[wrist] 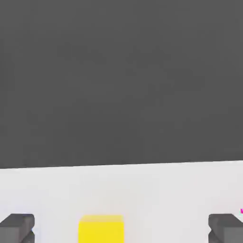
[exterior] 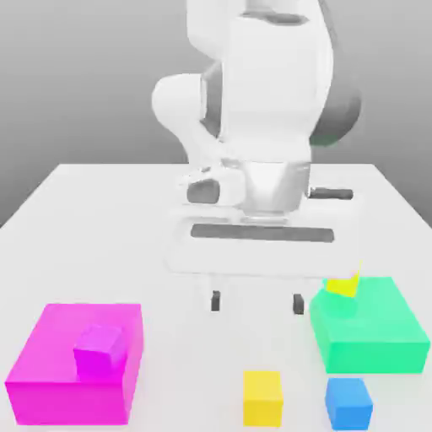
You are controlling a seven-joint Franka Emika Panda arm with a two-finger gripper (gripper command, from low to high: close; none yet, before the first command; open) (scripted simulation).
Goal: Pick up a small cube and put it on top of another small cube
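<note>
The golden-yellow small cube (exterior: 262,396) rests on the white table near its front edge, beside a blue cube (exterior: 348,402) of the same size. The pale lemon-yellow cube (exterior: 343,285) sits on the green slab (exterior: 368,329) at the exterior view's right. My gripper (exterior: 256,301) hangs over the table behind the golden cube, open and holding nothing, its two dark fingertips (exterior: 216,300) wide apart. In the hand view the golden-yellow cube (wrist: 101,228) lies between the two fingertips (wrist: 18,227), some way off.
A large magenta block (exterior: 76,363) with a small magenta cube (exterior: 99,349) on top stands at the exterior view's front left. The arm's white body (exterior: 261,93) rises behind the gripper. Bare white table (exterior: 110,219) stretches around the base.
</note>
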